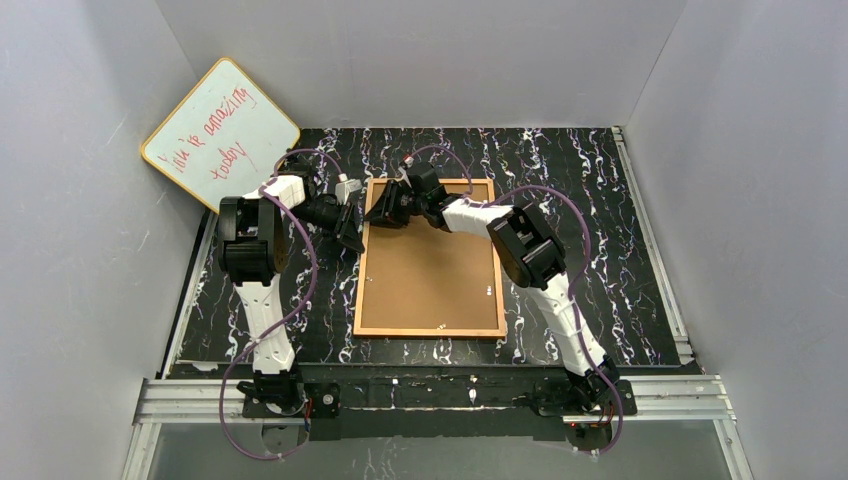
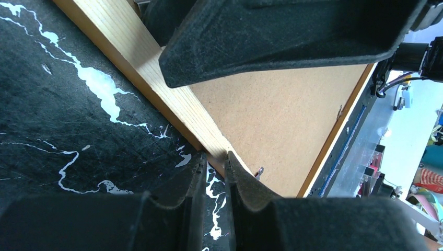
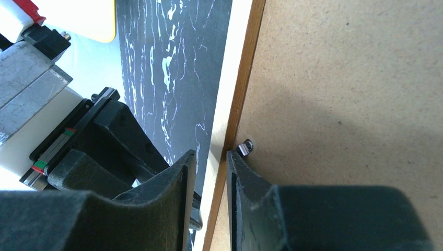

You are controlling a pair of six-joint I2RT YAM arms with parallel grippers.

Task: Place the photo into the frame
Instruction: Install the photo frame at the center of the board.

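Flat at the middle of the table (image 1: 600,220), plain brown backboard up: the frame (image 1: 430,265), long sides running from 12 to 6 o'clock in the top view. Orange-brown wooden rail all round the board. Small metal tab (image 3: 245,147) on the backboard just inside the 9 o'clock rail, near the far corner.

At that same rail, toward 11 o'clock of the frame: the right gripper (image 1: 385,208), reaching in from the 3 o'clock side across the board. Seen from its wrist, fingers set one on each side of the rail, outer one over the table, inner one on the backboard and touching the tab. Rail in the gap between them, but not yet closed on the frame's edge.

Just beside it, at 10 o'clock of the frame: the left gripper (image 1: 350,228), coming in from 9 o'clock. Claw narrow, only a slim gap between the tips (image 2: 215,159), black marbled table showing through it. Tips right at the rail's outer edge; cannot tell whether pinching it or merely resting against it.

Further out, at 10 o'clock of the table: a yellow-edged whiteboard (image 1: 222,135) with red handwriting, tilted on one corner against the grey wall.
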